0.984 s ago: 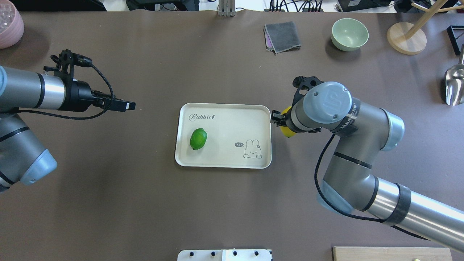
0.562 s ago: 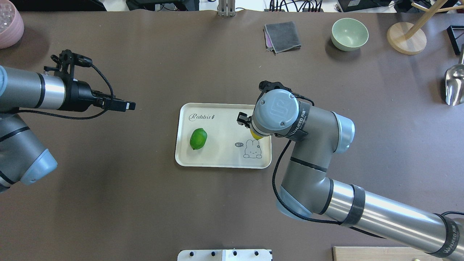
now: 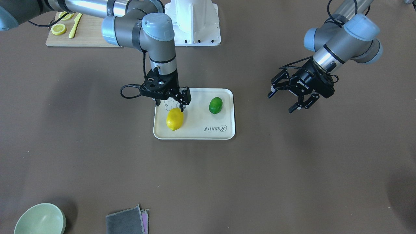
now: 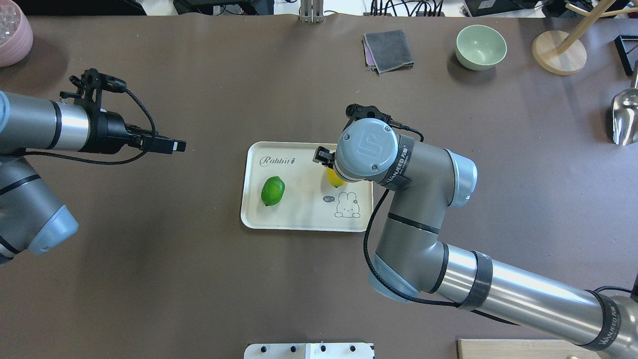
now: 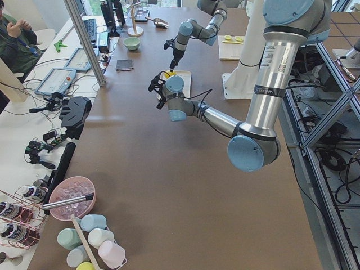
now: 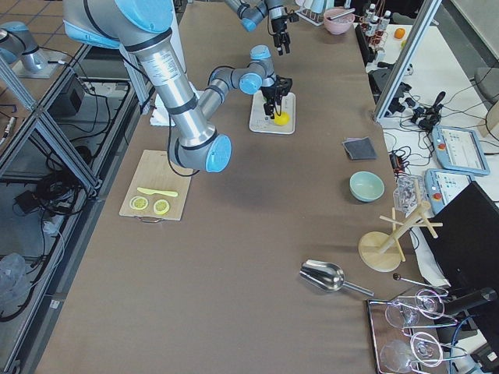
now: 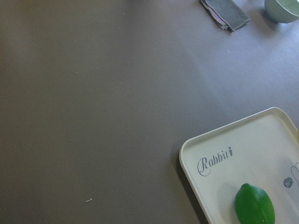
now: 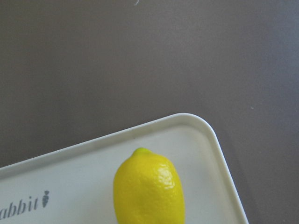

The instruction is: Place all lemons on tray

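The cream tray lies mid-table. The green lemon lies on its left half (the right half in the front view), also seen in the left wrist view. The yellow lemon lies on the tray near its far right corner, half hidden under my right wrist in the overhead view; it fills the bottom of the right wrist view. My right gripper hangs just above it, fingers spread wider than the fruit. My left gripper is open and empty, off the tray's left side.
A grey cloth and a green bowl sit at the far side. A wooden stand and a metal scoop are at the far right, a pink bowl far left. A cutting board with lemon slices lies near the robot's base.
My right arm has swung left, carrying the yellow lemon from beside the tray's right edge to over the tray's right half. The left arm and the green lemon have not moved.
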`<control>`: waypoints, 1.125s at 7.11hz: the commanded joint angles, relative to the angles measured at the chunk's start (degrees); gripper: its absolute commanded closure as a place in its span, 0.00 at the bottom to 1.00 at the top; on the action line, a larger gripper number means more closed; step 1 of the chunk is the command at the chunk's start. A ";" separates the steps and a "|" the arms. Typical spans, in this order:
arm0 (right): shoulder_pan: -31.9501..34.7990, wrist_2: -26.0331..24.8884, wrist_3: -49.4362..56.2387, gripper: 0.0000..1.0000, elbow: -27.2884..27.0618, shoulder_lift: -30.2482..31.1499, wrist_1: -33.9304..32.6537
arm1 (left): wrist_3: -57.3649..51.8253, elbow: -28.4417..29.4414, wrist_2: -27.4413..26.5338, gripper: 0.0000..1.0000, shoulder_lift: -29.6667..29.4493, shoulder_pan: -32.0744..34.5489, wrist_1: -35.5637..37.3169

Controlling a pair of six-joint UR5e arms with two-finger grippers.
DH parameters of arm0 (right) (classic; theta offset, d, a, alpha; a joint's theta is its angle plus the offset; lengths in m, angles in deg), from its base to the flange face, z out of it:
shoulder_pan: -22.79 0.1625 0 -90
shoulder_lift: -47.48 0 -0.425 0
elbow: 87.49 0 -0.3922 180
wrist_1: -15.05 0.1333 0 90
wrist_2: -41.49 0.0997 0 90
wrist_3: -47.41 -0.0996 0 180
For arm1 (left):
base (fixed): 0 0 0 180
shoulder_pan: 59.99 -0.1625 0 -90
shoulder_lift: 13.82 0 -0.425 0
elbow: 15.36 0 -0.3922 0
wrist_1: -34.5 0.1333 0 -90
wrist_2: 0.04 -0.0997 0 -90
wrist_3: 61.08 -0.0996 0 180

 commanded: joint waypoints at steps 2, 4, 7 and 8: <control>10.14 10.83 18.99 0.00 -17.85 6.48 -20.07 | -0.61 -0.26 0.43 0.02 0.54 0.26 0.26; 20.14 16.88 43.47 0.00 -21.78 17.48 -19.85 | -5.75 -0.18 5.33 0.03 0.90 5.85 4.36; 38.42 32.24 71.12 0.00 -21.96 31.18 -18.80 | -33.65 -0.44 15.18 0.03 0.28 18.50 26.12; 44.05 34.83 81.46 0.00 -21.87 38.11 -17.31 | -42.19 -0.44 17.29 0.03 0.19 22.20 32.80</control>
